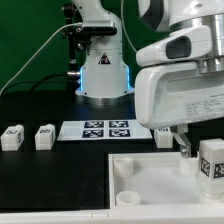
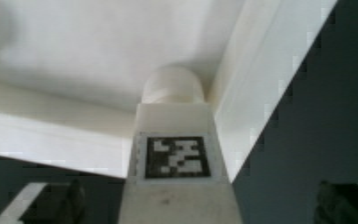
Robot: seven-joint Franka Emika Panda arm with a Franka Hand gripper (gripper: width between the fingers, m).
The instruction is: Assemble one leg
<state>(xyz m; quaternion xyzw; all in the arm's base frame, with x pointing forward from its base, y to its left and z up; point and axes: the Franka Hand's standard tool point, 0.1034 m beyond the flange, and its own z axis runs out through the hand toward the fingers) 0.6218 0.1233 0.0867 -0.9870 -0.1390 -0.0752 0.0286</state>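
One leg (image 1: 211, 165), a white block with a square marker tag, stands upright in the corner of the large white tray-like part (image 1: 150, 195) at the exterior view's right. In the wrist view this leg (image 2: 176, 150) runs from between my fingers to a rounded end that sits against the tray's corner (image 2: 87, 70). My gripper (image 1: 200, 148) hangs over it, open. Its dark fingers (image 2: 43, 200) stand well off either side of the leg and do not touch it. Three more legs (image 1: 12, 137) (image 1: 45, 136) (image 1: 164, 137) lie loose on the black table.
The marker board (image 1: 107, 129) lies flat between the loose legs, in front of the arm's base (image 1: 102, 75). Cables trail behind the base on the exterior view's left. The tray's raised rim (image 1: 112, 175) runs along its edge at the exterior view's left.
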